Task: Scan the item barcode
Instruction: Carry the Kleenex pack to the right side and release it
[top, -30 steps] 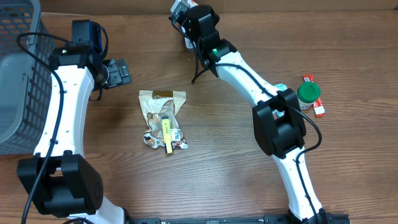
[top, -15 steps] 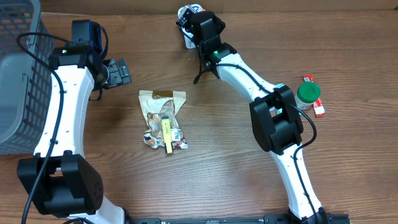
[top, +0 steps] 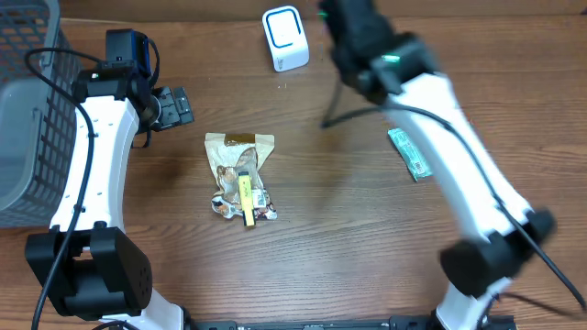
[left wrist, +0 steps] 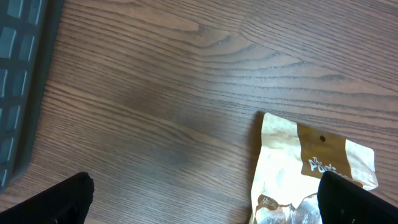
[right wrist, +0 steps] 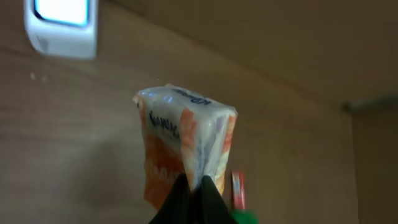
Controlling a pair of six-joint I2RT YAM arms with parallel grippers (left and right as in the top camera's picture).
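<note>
My right gripper [right wrist: 194, 190] is shut on the bottom edge of an orange-and-white packet [right wrist: 180, 140], which it holds upright in the air. No barcode shows on the packet. The white scanner [right wrist: 62, 25] with its lit window sits up and to the left of the packet, apart from it. From overhead the scanner [top: 285, 38] stands at the table's far edge, and the raised right arm [top: 394, 69] is blurred and hides the packet. My left gripper [top: 174, 107] is open over bare wood, its fingertips [left wrist: 62, 199] spread wide.
A brown-and-white snack bag [top: 240, 174] lies mid-table, also in the left wrist view [left wrist: 311, 168]. A grey basket [top: 23, 110] fills the left edge. A green packet [top: 409, 153] lies on the right. A red packet [right wrist: 238, 190] and a green lid [right wrist: 245, 218] lie beneath the right gripper.
The right arm has swung away from the scanner to the right and risen towards the overhead camera. The scanner now shows in full. The left arm has not moved.
</note>
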